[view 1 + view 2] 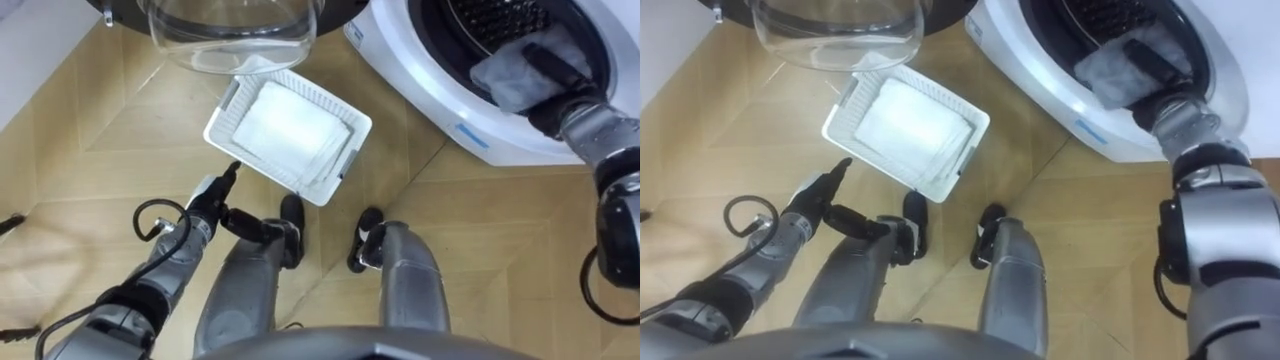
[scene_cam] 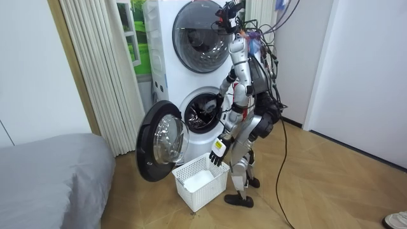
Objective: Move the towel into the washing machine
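A pale grey-white towel (image 1: 508,78) lies bunched in the mouth of the lower washing machine's drum (image 1: 500,15), partly over the door ring. My right hand (image 1: 556,68) reaches into that opening, its dark fingers curled over the towel. The machine's white front (image 1: 420,85) is at the upper right. My left hand (image 1: 214,190) hangs low with straight fingers, holding nothing, just short of a white plastic basket (image 1: 225,112) on the floor. A folded white towel (image 1: 285,125) lies in the basket. In the room view I stand facing the lower machine (image 2: 200,111).
The machine's round glass door (image 1: 230,30) stands swung open above the basket. A second machine (image 2: 197,38) is stacked on top. A grey bed (image 2: 44,172) and a curtain (image 2: 95,63) are at the room view's left. Wooden floor (image 1: 90,130) lies to my left.
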Robot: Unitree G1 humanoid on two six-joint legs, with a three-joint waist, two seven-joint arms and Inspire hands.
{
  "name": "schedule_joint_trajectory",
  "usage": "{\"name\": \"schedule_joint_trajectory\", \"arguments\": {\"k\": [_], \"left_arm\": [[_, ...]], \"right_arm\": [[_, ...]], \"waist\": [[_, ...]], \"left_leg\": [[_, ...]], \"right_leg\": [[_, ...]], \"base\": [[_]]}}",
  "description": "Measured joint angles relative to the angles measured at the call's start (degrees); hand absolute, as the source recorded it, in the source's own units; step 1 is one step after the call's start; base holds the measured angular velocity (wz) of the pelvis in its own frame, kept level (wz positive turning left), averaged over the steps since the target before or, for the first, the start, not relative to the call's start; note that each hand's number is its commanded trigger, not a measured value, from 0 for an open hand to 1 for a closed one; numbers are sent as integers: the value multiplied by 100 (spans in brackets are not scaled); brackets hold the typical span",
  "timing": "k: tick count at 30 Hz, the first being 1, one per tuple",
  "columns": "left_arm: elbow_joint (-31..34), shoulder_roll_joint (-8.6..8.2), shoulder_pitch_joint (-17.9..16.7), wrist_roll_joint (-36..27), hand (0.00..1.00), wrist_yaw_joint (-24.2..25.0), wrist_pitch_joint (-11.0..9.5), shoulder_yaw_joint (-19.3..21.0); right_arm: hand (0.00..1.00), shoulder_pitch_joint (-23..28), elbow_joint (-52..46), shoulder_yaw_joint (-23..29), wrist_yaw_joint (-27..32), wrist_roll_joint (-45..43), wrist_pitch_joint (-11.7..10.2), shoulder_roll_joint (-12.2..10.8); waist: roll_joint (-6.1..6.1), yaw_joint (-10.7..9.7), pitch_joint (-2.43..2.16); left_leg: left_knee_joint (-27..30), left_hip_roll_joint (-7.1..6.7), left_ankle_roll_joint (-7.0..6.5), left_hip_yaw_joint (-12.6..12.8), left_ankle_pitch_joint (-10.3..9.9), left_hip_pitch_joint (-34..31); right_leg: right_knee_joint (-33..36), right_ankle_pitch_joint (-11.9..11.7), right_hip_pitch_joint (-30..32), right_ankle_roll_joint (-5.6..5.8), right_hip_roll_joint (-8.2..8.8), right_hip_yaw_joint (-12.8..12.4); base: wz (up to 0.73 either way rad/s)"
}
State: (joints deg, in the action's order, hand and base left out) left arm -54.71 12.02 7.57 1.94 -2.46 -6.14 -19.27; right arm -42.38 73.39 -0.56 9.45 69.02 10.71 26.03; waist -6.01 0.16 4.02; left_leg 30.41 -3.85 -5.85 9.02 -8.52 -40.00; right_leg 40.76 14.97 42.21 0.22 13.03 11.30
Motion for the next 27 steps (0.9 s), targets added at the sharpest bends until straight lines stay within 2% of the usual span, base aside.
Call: {"name": "schedule_joint_trajectory", "arguments": {"k": [2, 4, 10, 20, 25, 26, 27], "left_arm": [[2, -18, 8, 7, 0, -37, 19, -6], [12, -14, 5, 0, 0, -56, 47, 9], [194, -84, -15, 152, 0, -119, 167, 110], [192, -134, 24, 237, 0, -111, 261, 106], [161, -152, 34, 282, 0, -79, 344, 108], [161, -160, 30, 278, 0, -68, 375, 109], [159, -161, 26, 278, 0, -66, 386, 114]], "right_arm": [[0, -19, 11, 185, 73, 775, 0, 0], [0, -68, 15, 252, 130, 1189, 0, 1], [0, -124, 13, 646, 367, 1837, -1, 0], [0, -126, 32, 927, 824, 2082, -3, 0], [0, -1, 88, 929, 824, 2084, -113, 0], [0, 90, 80, 929, 804, 2100, -168, -1], [0, 133, 72, 929, 795, 2102, -192, -1]], "waist": [[-3, -1, 0], [-3, 5, 0], [-2, 32, -2], [25, 58, -14], [148, 147, -39], [189, 190, -61], [200, 209, -65]], "left_leg": [[72, 15, -23, 6, -12, -64], [116, 25, -44, -5, -26, -113], [189, 10, -99, 51, -47, -176], [232, 17, -112, 14, -47, -168], [197, 44, -112, -42, -48, -33], [141, 52, -111, -56, -48, 28], [120, 51, -111, -56, -47, 68]], "right_leg": [[6, -4, 2, 21, -15, 27], [16, -12, 30, 35, -18, 32], [97, -7, 104, 74, 21, 1], [84, -7, 10, 76, 52, 123], [-47, -17, -203, 84, 10, 205], [-120, -30, -279, 87, -5, 238], [-141, -31, -320, 88, -6, 245]], "base": [[10], [3], [0], [5], [3], [3], [4]]}}
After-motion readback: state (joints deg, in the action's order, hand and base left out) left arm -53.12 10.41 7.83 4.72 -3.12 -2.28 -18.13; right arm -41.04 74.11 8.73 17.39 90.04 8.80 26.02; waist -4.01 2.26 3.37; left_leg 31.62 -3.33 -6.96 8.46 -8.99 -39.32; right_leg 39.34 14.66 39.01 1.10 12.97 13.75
